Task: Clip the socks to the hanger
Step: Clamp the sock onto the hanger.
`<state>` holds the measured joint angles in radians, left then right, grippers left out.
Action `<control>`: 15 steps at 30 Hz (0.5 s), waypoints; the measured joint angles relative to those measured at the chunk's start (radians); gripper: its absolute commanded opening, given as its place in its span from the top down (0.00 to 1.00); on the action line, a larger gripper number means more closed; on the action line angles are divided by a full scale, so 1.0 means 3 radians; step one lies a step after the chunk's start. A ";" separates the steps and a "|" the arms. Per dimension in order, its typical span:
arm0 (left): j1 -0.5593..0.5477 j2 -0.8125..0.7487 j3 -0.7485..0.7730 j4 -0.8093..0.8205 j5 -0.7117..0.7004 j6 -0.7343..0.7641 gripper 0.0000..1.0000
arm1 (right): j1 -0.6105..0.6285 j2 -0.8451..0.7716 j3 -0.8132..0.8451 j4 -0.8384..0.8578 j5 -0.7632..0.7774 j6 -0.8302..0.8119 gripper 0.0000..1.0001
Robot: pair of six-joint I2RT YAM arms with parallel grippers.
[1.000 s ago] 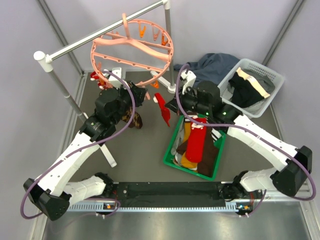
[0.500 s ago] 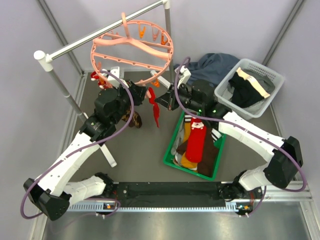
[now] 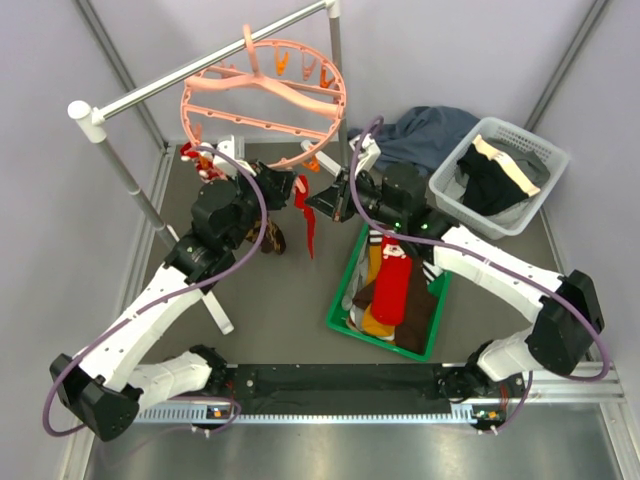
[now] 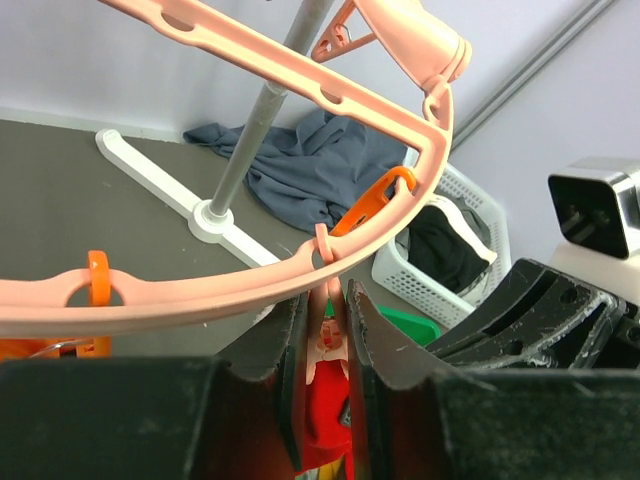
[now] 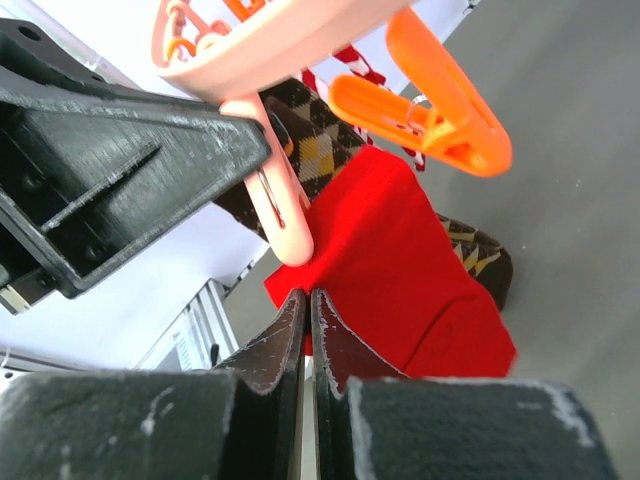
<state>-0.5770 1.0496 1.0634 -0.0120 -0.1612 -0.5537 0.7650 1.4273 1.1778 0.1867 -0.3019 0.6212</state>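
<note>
Hanging from the grey rail (image 3: 200, 65), the salmon-pink hanger (image 4: 200, 290) has the left gripper (image 3: 285, 188) closed narrowly around one pale pink clip (image 5: 280, 215) at its near rim, a finger on either side. The right gripper (image 5: 305, 300) is pinched tight on the top edge of a plain red sock (image 5: 400, 270), holding it right at that clip's lower end. More socks (image 3: 390, 285) lie in the green bin (image 3: 340, 310).

Dark grey table (image 3: 290, 300). Directly on it: green crate (image 3: 342, 283) right of middle; white basket (image 3: 530, 137) at far right; blue-grey cloth (image 3: 425, 130) touching basket; white stand foot (image 3: 220, 315) at left.
</note>
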 measured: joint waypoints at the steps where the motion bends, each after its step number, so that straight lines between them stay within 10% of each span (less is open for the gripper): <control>1: 0.0000 -0.0001 -0.0013 0.0027 -0.0017 -0.0013 0.89 | 0.0001 0.0000 -0.0024 0.0033 0.0001 0.0010 1.00; 15: 0.0000 -0.0061 -0.0149 0.0178 -0.0139 -0.0168 0.88 | 0.0003 -0.0001 -0.0369 0.0526 0.0033 0.0238 1.00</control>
<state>-0.5770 1.0313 1.0187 0.0414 -0.2028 -0.6041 0.7658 1.4269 1.0672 0.3447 -0.2920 0.6926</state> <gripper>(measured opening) 0.218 0.008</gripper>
